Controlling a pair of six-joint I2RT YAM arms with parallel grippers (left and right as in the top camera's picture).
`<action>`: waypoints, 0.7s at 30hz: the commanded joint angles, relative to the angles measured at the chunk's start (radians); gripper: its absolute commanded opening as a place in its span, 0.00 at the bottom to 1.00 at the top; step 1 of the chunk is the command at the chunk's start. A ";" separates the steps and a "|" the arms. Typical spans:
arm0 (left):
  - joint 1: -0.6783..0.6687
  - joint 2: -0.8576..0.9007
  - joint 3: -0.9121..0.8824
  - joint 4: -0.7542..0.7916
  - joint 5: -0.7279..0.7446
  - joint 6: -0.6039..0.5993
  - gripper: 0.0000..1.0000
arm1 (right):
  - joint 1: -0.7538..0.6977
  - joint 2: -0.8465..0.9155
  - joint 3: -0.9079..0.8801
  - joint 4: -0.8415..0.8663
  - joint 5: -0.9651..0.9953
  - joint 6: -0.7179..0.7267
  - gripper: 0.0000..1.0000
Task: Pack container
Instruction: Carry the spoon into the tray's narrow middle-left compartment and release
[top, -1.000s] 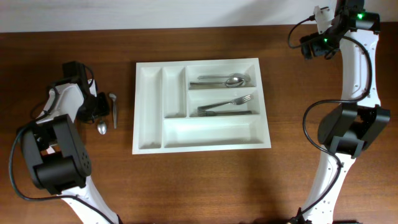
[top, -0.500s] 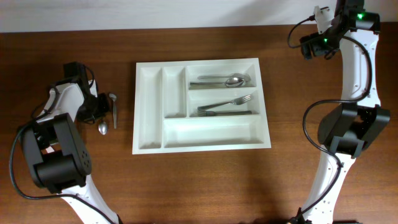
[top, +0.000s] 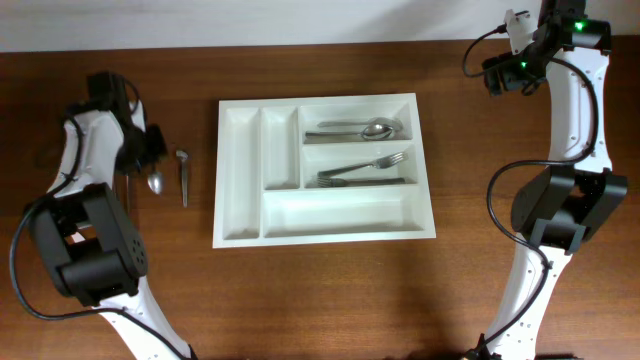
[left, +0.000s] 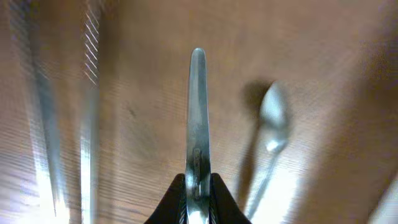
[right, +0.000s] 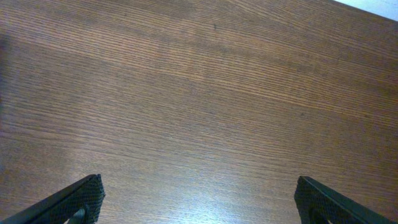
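Spoon (left: 198, 112), seen edge-on, is hanging clamped between the nearly closed jaws of the left gripper (left: 198, 185), apparently gripped by the handle so it can be carried across for packing. Second spoon (left: 272, 121) is lying on the table (top: 330, 290) just beside it, waiting its turn; further right the container (top: 240, 180) is sitting flat, holding stored spoons (top: 360, 128) and forks (top: 365, 168) in two long compartments. Right gripper (right: 196, 202), farthest off, is hovering over bare wood with jaws spread wide, gripping nothing.
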 joint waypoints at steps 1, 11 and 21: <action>-0.024 -0.001 0.134 -0.046 0.012 0.005 0.02 | -0.006 -0.026 0.009 0.000 -0.003 0.013 0.99; -0.211 0.000 0.270 -0.061 0.127 -0.118 0.02 | -0.006 -0.026 0.009 0.000 -0.003 0.013 0.99; -0.406 0.002 0.269 -0.038 0.118 -0.159 0.02 | -0.006 -0.026 0.009 0.000 -0.003 0.013 0.99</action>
